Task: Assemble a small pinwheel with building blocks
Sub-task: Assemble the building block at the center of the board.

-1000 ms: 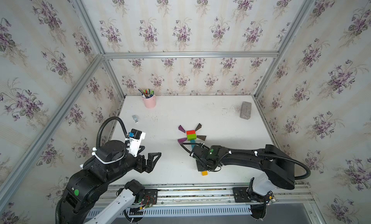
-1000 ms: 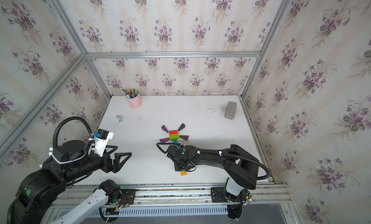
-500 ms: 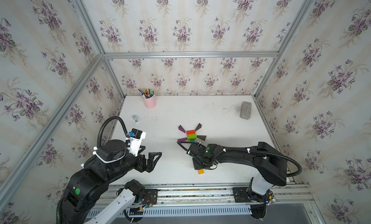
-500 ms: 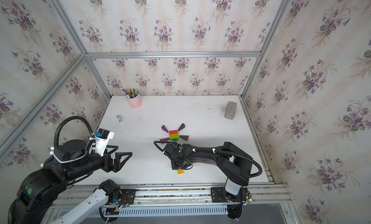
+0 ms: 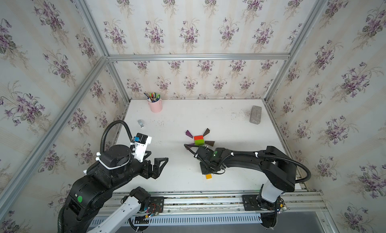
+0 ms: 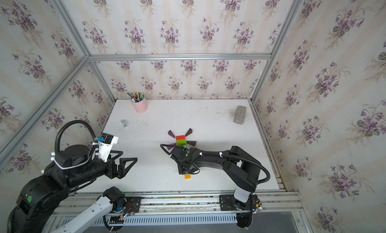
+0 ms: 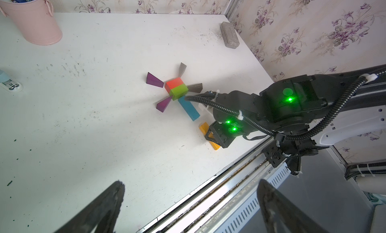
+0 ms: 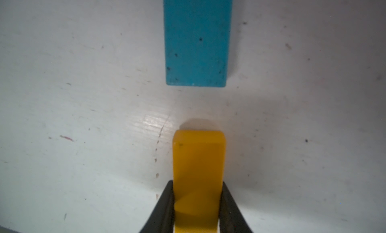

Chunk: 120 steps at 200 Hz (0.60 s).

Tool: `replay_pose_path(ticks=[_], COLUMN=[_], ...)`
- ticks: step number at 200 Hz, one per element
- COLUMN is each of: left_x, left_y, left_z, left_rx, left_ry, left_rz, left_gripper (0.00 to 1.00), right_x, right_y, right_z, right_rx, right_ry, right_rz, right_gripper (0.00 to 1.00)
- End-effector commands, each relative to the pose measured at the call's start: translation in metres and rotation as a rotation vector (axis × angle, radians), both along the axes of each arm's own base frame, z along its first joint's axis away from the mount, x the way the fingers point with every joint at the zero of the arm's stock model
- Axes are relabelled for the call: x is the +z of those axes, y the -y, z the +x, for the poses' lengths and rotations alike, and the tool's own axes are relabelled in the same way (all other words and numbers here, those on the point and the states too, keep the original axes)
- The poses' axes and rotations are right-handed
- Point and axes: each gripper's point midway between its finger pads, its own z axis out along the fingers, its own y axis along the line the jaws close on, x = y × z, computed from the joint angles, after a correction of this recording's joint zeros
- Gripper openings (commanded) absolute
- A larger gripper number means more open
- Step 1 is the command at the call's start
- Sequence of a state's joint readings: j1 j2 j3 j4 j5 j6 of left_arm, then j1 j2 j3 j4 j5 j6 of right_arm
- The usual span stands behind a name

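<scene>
Clamping right claw (image 8: 197,185): closed on yellow bar (image 8: 198,154), shifted sideways since earlier, now lined up just short of blue bar (image 8: 196,40).
Left claw (image 7: 191,181): spread wide, empty, unmoved.
Pinwheel (image 5: 198,139): middle of surface (image 5: 229,121).
Room: floral wallpaper (image 5: 188,29), pen cup (image 5: 155,106), grey brick (image 5: 255,115).

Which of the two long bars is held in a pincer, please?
The yellow bar, clamped in the right pincer; the blue bar lies free, apart from it.

Pinwheel (image 5: 198,140) at middle of surface (image 5: 177,117); pen cup (image 5: 155,105) behind it, far left, brick (image 5: 255,114) far right at back. Held bar (image 8: 198,159) lies nearer the front edge, before the stem bar (image 8: 196,40), in line, a gap between, not touching.
</scene>
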<state>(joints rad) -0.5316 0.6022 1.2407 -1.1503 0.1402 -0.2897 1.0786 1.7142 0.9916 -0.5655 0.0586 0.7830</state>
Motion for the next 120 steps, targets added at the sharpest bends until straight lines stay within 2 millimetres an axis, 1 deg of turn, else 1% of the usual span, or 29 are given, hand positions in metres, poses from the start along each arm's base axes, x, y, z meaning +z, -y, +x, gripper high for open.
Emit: replay_pose_path(ticks=[1,120], left_x=[0.0057,0.0043], left_y=[0.0012,-0.0004], left_z=[0.0023,0.0025], left_rx=[0.002,0.008], left_ry=[0.017,0.017], left_rz=[-0.012,-0.005], left_gripper=[0.99,0.99], right_x=[-0.0017,-0.0033], right_y=[0.0031,-0.0025], right_z=[0.0026,0.0096], right_rx=[0.002,0.015], right_ry=[0.003,0.004], right_rz=[-0.017,-0.013], right_gripper=[0.27,0.28])
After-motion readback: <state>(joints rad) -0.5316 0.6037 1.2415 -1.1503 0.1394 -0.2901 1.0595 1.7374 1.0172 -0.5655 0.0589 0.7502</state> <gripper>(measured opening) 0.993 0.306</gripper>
